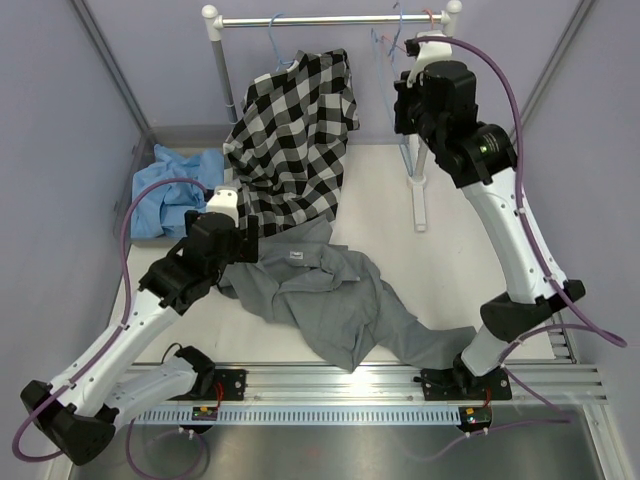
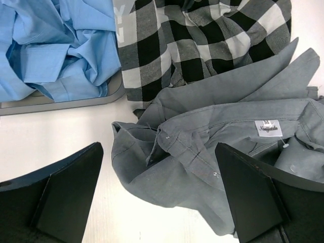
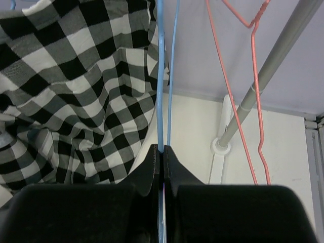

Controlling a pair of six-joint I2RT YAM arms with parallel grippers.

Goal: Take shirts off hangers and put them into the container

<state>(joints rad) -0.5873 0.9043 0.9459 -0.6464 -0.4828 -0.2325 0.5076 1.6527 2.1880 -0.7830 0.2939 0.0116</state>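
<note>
The black-and-white checked shirt (image 1: pixel 295 140) hangs from a light blue hanger (image 1: pixel 277 40) on the rack bar, and its lower part drapes onto the table. The grey shirt (image 1: pixel 330 290) lies crumpled on the table. The light blue shirt (image 1: pixel 175 195) sits in the container (image 2: pixel 66 101) at the left. My left gripper (image 2: pixel 158 152) hovers open over the grey shirt's collar (image 2: pixel 187 147), holding nothing. My right gripper (image 3: pixel 163 149) is raised by the rack, shut on the wire of a bare light blue hanger (image 3: pixel 161 76). A pink-red hanger (image 3: pixel 230 86) hangs just to its right.
The silver rack bar (image 1: pixel 330 19) spans the back, with its right post (image 3: pixel 263 76) and foot (image 1: pixel 418 190) close to my right arm. The grey shirt's tail reaches the right arm's base (image 1: pixel 470 370). Purple walls close in both sides.
</note>
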